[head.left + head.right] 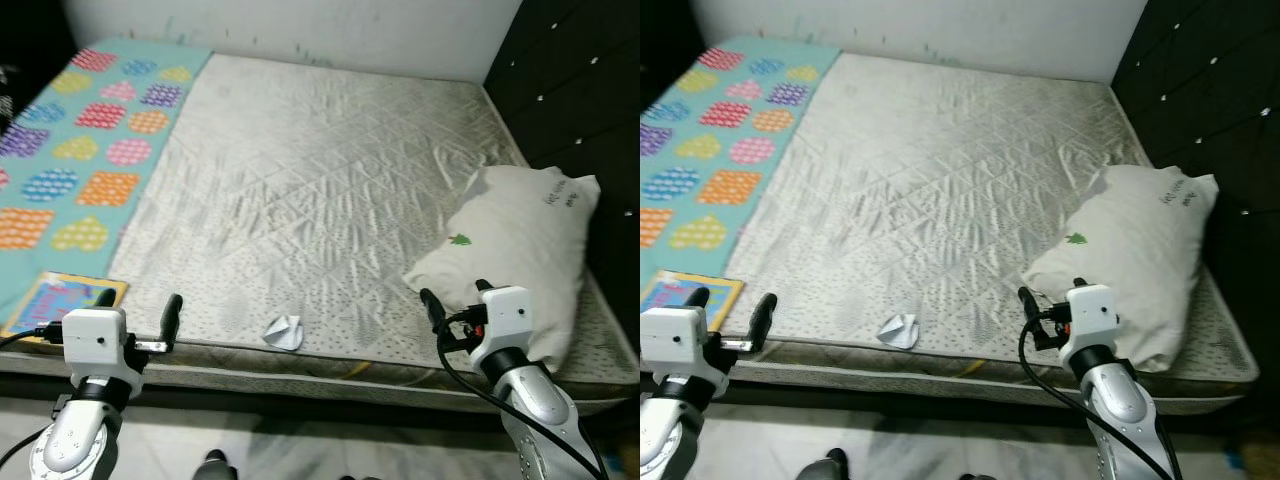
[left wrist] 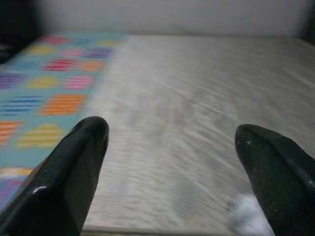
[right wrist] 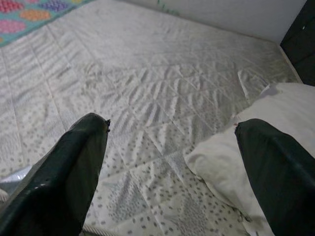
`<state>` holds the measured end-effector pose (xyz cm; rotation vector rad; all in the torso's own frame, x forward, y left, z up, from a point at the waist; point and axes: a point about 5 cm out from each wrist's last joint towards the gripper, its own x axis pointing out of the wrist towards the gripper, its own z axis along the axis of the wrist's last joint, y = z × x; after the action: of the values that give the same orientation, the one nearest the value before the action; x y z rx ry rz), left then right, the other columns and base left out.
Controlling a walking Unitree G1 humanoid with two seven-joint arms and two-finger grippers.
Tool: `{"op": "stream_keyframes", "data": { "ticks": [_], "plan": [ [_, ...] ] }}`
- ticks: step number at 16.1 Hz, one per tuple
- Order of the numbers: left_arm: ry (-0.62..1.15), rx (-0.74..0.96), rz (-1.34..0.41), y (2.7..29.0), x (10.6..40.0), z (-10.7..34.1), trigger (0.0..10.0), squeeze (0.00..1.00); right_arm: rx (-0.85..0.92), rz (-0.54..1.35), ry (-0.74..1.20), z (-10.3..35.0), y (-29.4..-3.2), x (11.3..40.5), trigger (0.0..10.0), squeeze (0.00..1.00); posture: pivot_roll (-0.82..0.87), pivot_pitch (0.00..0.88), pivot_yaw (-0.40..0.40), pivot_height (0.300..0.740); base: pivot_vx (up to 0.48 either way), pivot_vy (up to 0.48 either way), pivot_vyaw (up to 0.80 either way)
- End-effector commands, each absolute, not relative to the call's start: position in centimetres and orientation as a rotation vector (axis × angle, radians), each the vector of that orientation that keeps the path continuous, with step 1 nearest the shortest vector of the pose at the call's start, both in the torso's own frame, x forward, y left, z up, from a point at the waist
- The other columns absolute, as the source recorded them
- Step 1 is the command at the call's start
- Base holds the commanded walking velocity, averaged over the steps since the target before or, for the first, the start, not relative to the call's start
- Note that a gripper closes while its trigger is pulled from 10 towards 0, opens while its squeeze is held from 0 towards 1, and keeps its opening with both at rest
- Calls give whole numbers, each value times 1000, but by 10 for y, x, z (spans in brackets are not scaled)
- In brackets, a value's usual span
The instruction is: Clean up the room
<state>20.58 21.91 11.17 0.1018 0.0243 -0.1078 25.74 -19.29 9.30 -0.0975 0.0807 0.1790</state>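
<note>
While left claw gapes, crumpled paper beside.

- One bed, taking up most of the frame.
- One white pillow, at the right of the frame.
- One patterned blanket, at the upper left.
- One crumpled piece of paper, low in the middle, near the bed's front edge.
- One colourful book, at the lower left.
- Two grippers: the left gripper at the lower left, the right gripper at the lower right, both with fingers apart.
</note>
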Motion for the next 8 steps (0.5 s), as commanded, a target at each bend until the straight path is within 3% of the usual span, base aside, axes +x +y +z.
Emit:
{"op": "stream_keyframes", "data": {
  "ticks": [1,5,8],
  "plan": [
    [36,120,-224,207,203,116,10000,0,-112,201,78,97,-192,259,10000,0,97,170,-127,740,0,0,0],
    [6,206,-449,171,219,111,10000,0,-152,218,55,102,-172,274,10000,0,114,169,-157,740,0,0,0],
    [-6,139,-373,151,215,102,10000,0,-98,171,2,106,-171,277,10000,0,95,138,-136,740,0,0,0]
  ]
}}
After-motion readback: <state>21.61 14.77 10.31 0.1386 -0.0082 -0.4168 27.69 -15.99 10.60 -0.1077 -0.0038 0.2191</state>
